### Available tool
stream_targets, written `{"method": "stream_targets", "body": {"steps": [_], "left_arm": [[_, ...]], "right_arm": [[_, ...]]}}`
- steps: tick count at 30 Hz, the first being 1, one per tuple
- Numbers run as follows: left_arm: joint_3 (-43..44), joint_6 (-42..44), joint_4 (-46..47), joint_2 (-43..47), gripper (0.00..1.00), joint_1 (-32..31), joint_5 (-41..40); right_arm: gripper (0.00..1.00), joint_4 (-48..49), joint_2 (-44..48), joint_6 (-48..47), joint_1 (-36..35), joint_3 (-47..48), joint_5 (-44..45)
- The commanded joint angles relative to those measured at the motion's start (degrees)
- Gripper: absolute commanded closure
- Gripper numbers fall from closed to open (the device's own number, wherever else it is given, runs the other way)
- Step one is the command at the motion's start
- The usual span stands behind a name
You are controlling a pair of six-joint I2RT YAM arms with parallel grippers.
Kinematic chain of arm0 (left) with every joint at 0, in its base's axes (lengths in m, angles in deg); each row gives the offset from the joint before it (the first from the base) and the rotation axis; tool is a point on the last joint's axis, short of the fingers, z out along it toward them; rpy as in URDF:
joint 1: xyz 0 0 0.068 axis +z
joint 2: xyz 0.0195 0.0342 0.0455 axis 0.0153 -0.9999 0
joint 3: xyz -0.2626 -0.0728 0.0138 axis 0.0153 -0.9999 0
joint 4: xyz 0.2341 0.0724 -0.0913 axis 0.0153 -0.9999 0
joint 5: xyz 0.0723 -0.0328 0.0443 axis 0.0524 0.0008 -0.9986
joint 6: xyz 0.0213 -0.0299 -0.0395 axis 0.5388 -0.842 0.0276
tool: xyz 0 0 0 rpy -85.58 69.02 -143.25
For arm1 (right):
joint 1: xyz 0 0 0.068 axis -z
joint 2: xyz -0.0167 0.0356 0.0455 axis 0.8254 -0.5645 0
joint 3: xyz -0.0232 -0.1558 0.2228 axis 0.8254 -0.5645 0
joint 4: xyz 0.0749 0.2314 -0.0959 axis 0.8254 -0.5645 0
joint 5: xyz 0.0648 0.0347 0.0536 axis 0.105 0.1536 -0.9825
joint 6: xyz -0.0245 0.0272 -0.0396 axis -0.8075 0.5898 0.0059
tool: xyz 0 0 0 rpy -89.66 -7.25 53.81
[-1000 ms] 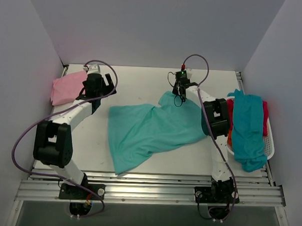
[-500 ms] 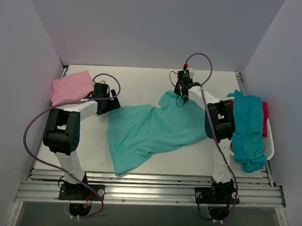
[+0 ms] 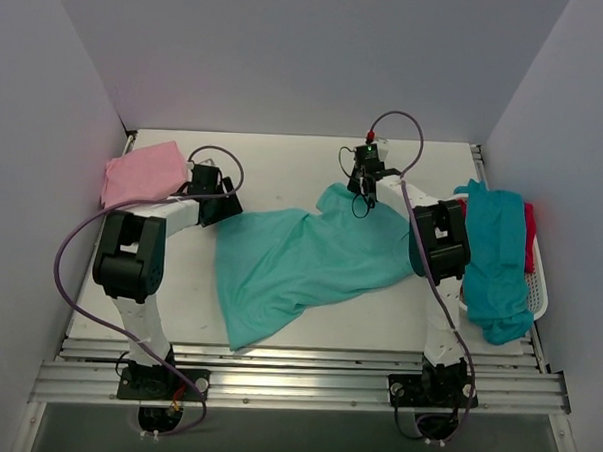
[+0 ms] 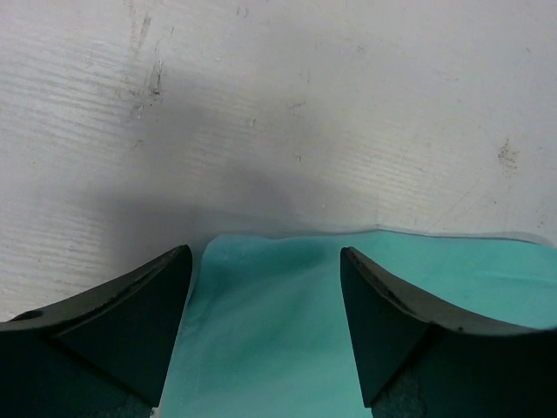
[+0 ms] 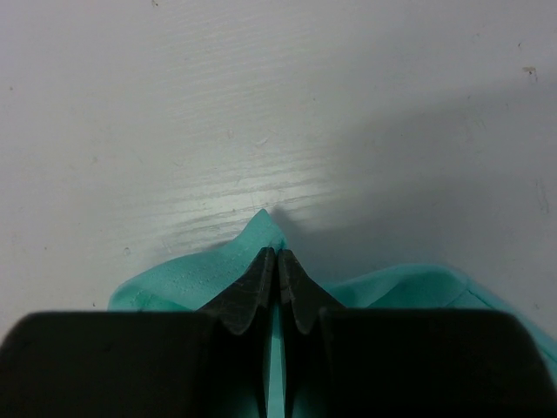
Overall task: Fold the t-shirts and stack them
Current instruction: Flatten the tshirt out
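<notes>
Cloth fills the middle of the worktop [image 3: 284, 160]: the mint-teal t-shirt [image 3: 300, 261] lies spread and rumpled there, its length running from near-left toward far-right, between the two arms. We see the right tool [image 5: 277, 261] pressed together on the far edge of that shirt. In the right wrist view its two fingers meet with a thin fold of teal fabric pinched between them, and the cloth rises to a small peak just past the tips. From above, this tool sits at the far-right end of the shirt, pointing down onto it.

The left tool [image 4: 264, 259] stands apart. In the left wrist view we look between its two dark fingers [image 4: 148, 305] at a hemmed corner of the same shirt, which lies flat on the worktop under the gap. We cannot tell whether the fingers touch the fabric. From above, this tool is low at the shirt's far-left edge.

Beyond the left tool, in the far-left corner, lies the light pink t-shirt [image 3: 142, 172], flattened into a rough square — apart from the mint-teal one. At the right edge a white basket [image 3: 541, 297] holds more shirts. A darker teal-blue t-shirt [image 3: 495, 255] is draped over it and hangs past its near rim. A red t-shirt [image 3: 527, 236] shows beneath along the right side, and a sliver of an orange t-shirt [image 3: 458, 276] shows at the basket's left side.
</notes>
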Motion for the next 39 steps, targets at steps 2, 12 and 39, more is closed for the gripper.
{"method": "stream_targets", "body": {"steps": [2, 12, 39], "left_arm": [[1.71, -0.82, 0.22, -3.01, 0.21, 0.04, -0.68], [3.56, -1.08, -0.05, -4.68, 0.84, 0.04, -0.42], [13.05, 11.91, -15.79, 52.34, 0.98, -15.42, -9.31]], "right_arm": [[1.0, 0.81, 4.76, 0.45, 0.71, -0.45, 0.25], [1.0, 0.99, 4.84, 0.45, 1.33, -0.8, 0.25], [1.0, 19.14, 67.56, -18.95, -17.38, -20.73, 4.3]]}}
